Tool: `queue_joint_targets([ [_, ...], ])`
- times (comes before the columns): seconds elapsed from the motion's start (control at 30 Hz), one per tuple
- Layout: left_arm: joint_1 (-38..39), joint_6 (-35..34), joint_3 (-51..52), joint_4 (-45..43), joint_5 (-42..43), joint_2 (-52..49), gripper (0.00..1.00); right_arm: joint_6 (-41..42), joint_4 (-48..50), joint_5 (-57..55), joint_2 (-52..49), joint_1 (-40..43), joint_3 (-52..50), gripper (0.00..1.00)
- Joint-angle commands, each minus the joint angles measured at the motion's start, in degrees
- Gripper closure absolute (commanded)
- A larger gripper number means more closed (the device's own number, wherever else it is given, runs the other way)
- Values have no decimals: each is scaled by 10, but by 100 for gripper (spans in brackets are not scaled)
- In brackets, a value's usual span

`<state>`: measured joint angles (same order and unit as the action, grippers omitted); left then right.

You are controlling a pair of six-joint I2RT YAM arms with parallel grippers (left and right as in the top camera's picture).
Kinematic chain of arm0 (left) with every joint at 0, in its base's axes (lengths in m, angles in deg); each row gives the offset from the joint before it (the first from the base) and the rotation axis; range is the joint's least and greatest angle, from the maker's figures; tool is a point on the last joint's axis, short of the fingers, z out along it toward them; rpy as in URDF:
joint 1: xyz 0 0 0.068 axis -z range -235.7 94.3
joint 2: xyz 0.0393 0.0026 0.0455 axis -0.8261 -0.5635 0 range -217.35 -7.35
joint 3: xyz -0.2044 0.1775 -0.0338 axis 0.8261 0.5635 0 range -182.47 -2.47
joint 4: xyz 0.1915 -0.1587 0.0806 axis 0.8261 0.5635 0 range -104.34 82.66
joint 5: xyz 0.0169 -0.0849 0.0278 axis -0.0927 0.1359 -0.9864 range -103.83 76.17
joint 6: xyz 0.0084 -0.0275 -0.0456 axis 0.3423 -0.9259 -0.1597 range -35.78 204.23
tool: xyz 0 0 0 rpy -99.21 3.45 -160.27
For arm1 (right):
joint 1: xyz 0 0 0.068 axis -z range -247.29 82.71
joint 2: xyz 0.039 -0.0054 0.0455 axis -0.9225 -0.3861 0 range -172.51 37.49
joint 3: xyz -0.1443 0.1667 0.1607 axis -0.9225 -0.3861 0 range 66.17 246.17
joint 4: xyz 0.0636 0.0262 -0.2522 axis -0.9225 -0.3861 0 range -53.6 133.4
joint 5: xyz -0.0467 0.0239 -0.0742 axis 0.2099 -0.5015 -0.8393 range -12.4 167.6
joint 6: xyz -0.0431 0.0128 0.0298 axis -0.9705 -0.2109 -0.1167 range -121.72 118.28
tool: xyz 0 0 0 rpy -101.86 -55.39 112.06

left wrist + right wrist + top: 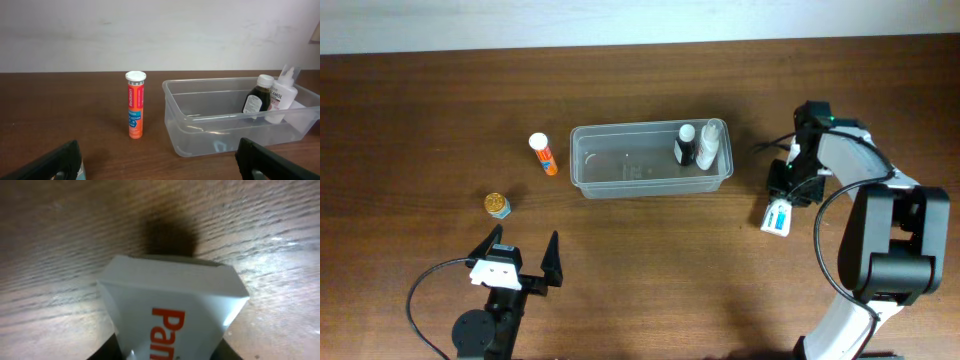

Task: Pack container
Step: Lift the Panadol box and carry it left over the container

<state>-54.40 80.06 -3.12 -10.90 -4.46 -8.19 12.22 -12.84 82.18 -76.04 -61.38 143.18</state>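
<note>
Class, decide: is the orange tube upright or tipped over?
Upright: the orange tube stands on its base, white cap uppermost, in the left wrist view.

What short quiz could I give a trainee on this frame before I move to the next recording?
1. Multiple choice: how many bottles stand in the container? A one, B two, C four.
2. True or false: the orange tube lies inside the container.
3. Fill in: the right fingers grip a white ___.

Key
1. B: a dark bottle and a white bottle, both at its right end.
2. False: it stands upright on the table, left of the container.
3. box
</note>
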Motion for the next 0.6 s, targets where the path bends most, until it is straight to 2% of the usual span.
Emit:
queue_joint_targets([
  [0.0, -3, -3, 1, 3, -4, 5, 1, 3, -30, -1, -1, -2, 58, 67],
  [0.13, -3, -3, 1, 3, -4, 5, 1, 3, -99, -1, -1, -2, 137, 64],
  [0.37, -3, -3, 1, 3, -4, 5, 1, -7, -251, 33, 0, -12, 332, 64],
  [0.57, -3, -3, 1, 3, -4, 5, 1, -17, -322, 57, 4, -69, 445, 64],
])
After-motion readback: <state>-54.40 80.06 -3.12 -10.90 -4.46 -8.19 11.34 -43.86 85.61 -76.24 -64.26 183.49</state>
